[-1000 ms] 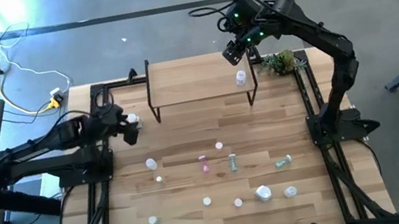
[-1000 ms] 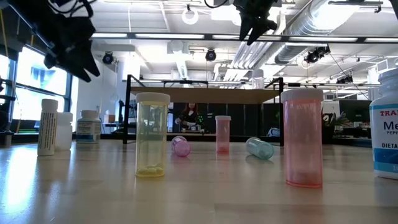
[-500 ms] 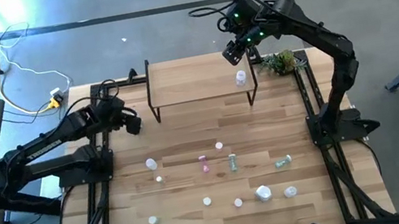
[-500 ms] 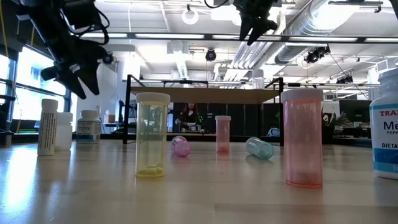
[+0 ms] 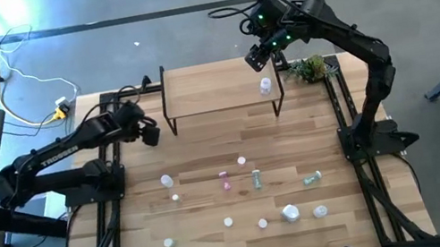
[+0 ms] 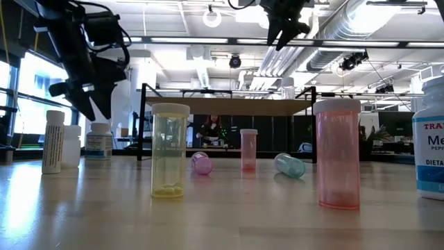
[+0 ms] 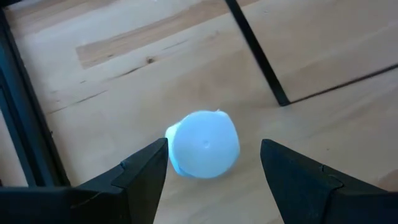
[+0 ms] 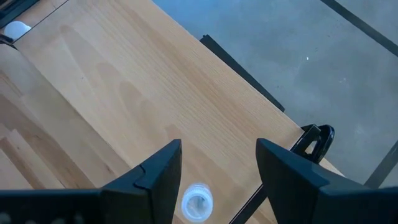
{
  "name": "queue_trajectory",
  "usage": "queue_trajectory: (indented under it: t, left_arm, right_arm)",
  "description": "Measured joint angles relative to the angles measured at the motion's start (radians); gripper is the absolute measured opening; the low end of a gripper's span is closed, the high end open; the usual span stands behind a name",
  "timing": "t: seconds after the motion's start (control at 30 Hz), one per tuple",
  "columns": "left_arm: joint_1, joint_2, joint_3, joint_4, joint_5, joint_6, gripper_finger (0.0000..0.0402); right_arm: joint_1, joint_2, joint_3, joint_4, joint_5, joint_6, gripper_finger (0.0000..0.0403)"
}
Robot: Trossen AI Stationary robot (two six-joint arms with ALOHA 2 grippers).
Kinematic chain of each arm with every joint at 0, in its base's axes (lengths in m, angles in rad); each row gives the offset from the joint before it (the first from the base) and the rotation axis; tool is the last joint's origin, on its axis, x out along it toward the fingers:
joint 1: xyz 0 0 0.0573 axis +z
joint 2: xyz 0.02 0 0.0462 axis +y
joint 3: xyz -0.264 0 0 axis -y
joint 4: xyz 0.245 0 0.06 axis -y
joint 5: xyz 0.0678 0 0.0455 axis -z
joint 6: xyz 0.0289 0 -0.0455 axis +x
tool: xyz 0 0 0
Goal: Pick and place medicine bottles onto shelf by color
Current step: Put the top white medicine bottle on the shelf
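My left gripper [image 5: 149, 134] is open and points down near the shelf's left front leg. In the left wrist view a white-capped bottle [image 7: 204, 144] stands upright on the table, and my fingers [image 7: 214, 149] stand on either side of it, above it. In the low view the left gripper [image 6: 87, 104] hangs over a wide white bottle [image 6: 99, 141]. The shelf [image 5: 217, 83] stands at the table's far side. My right gripper [image 5: 258, 58] is open above the shelf's right end, over a clear bottle [image 8: 198, 202] that stands on the shelf board [image 8: 155, 112].
Several bottles lie and stand on the table's near half: white [image 5: 167, 181], pink [image 5: 224, 179], green [image 5: 256, 178], a wide white one [image 5: 290, 213]. A yellow bottle [image 6: 170, 149] and a pink one [image 6: 338, 153] stand close to the low camera. A plant sprig [image 5: 308, 67] is right of the shelf.
My left gripper has gone toward the shelf's left leg and down, and has come over the white bottle, which it now hides in the high view.
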Motion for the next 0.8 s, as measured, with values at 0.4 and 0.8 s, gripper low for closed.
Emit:
queue_trajectory:
  t: [0.4, 0.8]
  left_arm:
    - [0.001, 0.088, 0.000, 0.024, -0.024, -0.009, 0.0248]
    - [0.000, 0.137, 0.000, 0.025, -0.044, -0.025, 0.0191]
  right_arm:
    - [0.000, 0.000, 0.000, 0.000, 0.000, 0.000, 0.0197]
    - [0.000, 0.000, 0.000, 0.000, 0.000, -0.007, 0.0197]
